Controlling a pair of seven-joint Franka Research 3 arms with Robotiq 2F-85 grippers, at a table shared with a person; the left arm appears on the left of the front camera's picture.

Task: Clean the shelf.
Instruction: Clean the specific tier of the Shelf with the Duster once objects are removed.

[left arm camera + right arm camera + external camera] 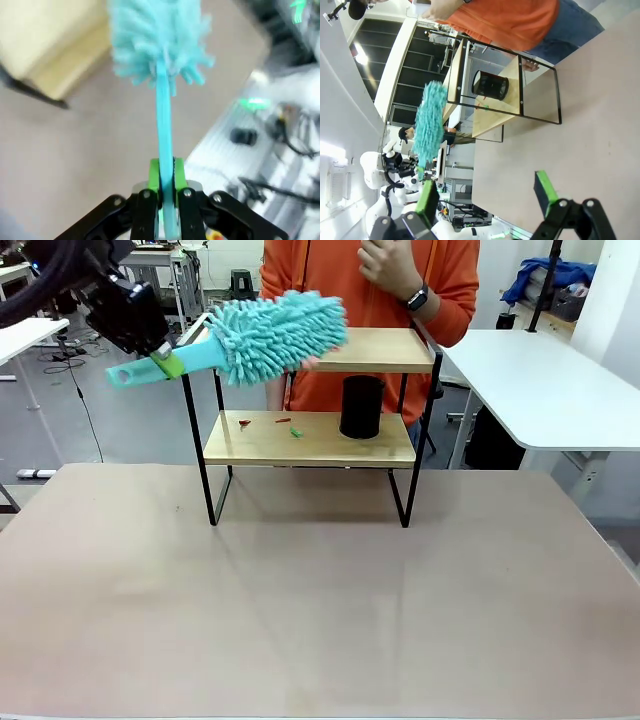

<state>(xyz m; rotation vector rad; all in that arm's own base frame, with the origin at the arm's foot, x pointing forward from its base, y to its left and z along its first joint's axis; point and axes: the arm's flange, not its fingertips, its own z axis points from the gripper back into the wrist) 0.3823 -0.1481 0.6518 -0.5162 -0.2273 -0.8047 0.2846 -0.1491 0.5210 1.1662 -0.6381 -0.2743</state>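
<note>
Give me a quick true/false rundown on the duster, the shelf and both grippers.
1. The left gripper is shut on the duster, gripping its handle. True.
2. The right gripper holds a cloth. False: the right gripper is open and empty.
3. A black cup stands on the lower board of the shelf. True.
4. The lower board has no debris. False: small red and green scraps lie left of the cup.
5. The duster head rests on the tabletop. False: it is raised, level with the top board.
</note>
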